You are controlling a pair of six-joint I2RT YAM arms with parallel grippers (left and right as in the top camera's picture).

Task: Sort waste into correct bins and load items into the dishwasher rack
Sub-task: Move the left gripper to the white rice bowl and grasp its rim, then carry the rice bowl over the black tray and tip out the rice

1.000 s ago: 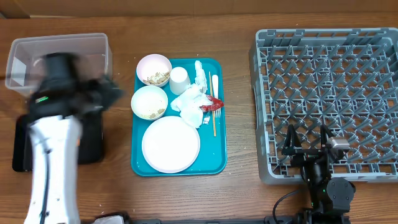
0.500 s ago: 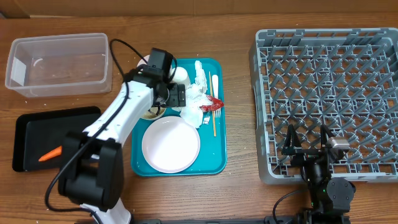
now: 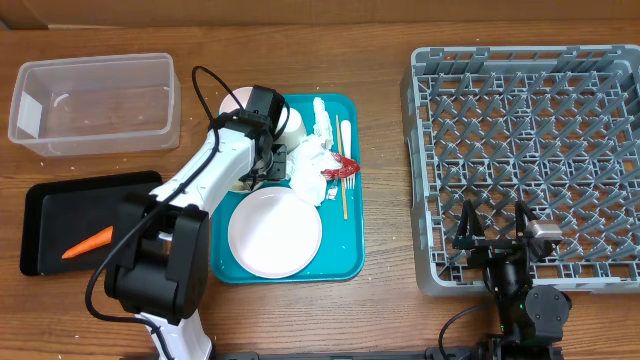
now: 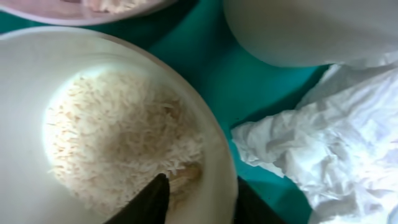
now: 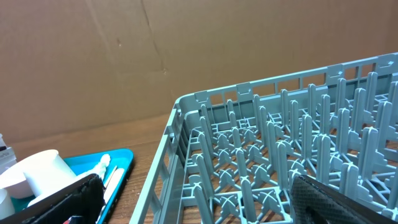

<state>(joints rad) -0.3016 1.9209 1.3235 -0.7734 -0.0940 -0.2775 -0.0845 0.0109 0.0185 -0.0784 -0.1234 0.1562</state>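
Reaching over the teal tray [image 3: 345,262], the left gripper [image 4: 200,185] is set at a white bowl [image 4: 25,74] with rice [image 4: 112,137] in it. Its jaws are spread apart. One dark finger [image 4: 152,200] is seen inside the bowl and the other outside, with the rim between them. Crumpled napkins [image 4: 336,143] are seen just beside the bowl. The carrot [image 3: 88,242] is laid in the black tray [image 3: 60,200]. The right gripper [image 3: 492,220] is held wide apart at the edge of the grey rack [image 3: 530,120], and nothing is held in it.
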